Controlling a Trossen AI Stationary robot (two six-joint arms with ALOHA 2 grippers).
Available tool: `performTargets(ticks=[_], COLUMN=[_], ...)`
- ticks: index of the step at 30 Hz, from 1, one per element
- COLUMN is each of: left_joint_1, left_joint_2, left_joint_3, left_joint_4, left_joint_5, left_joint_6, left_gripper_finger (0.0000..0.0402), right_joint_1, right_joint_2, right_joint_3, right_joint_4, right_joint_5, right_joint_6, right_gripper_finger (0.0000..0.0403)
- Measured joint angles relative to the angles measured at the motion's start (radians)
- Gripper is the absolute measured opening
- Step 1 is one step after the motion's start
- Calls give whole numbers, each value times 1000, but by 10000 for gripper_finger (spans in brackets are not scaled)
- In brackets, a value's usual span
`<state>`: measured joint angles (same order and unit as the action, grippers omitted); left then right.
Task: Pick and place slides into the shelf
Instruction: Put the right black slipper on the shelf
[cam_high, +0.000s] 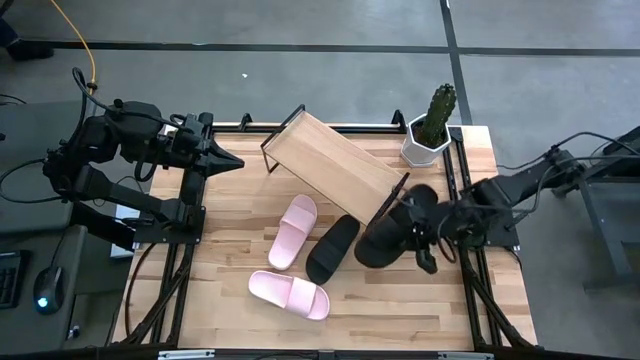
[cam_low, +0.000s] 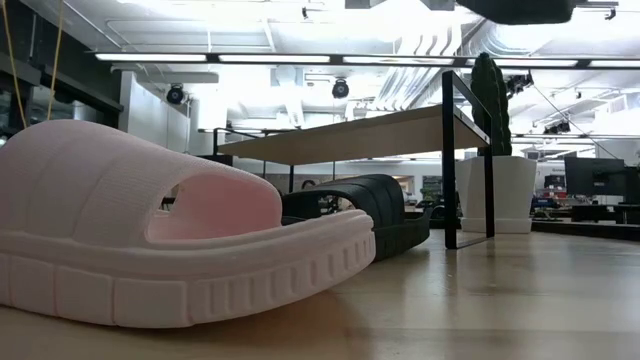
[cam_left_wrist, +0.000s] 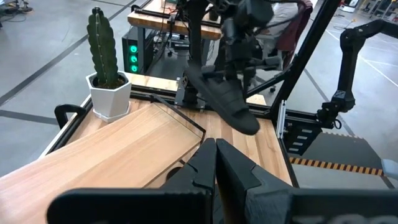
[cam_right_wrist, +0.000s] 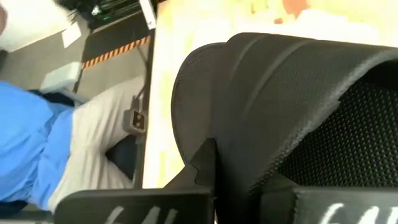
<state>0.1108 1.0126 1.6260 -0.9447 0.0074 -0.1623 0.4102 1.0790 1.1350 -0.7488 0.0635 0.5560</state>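
The slanted wooden shelf (cam_high: 335, 165) stands at the table's far middle. One pink slide (cam_high: 293, 230) lies sole down near its front, and the other (cam_high: 290, 293) lies closer to the near edge. A black slide (cam_high: 332, 248) rests sole down beside them. My right gripper (cam_high: 418, 232) is shut on the second black slide (cam_high: 382, 243), right of the shelf's lower end. From the left wrist view this slide (cam_left_wrist: 224, 99) hangs tilted in the air. My left gripper (cam_high: 228, 161) is shut and holds nothing, hovering left of the shelf. My right gripper pinches the second black slide at its side wall near one end (cam_right_wrist: 233, 140); heel or toe, I cannot tell. One finger (cam_right_wrist: 205, 171) lies against the smooth side, and the other is inside the slide. The slide is lifted clear and slopes down toward the table's left.
A white pot with a cactus (cam_high: 430, 135) stands at the far right corner, close to the shelf's right end. Black frame rails (cam_high: 190, 215) run along both table sides. A person in a blue top (cam_right_wrist: 37, 137) shows beyond the table. Bare wood lies at the near right (cam_high: 420, 310).
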Motion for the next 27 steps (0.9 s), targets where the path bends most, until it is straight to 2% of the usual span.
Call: performTargets(ticks=[8, 13, 27], left_joint_1=[0, 0, 0], left_joint_2=[4, 5, 5], left_joint_3=[0, 0, 0], left_joint_4=[-1, -1, -1], left_joint_5=[0, 0, 0], left_joint_6=[0, 0, 0], left_gripper_finger=[1, 1, 1], right_joint_1=[-157, -233, -466], right_joint_2=[0, -1, -1], right_joint_3=[9, 9, 9], right_joint_4=[-36, -33, 63], right_joint_5=[-143, -158, -328], right_joint_6=[-90, -164, -306], right_gripper_finger=[0, 0, 0])
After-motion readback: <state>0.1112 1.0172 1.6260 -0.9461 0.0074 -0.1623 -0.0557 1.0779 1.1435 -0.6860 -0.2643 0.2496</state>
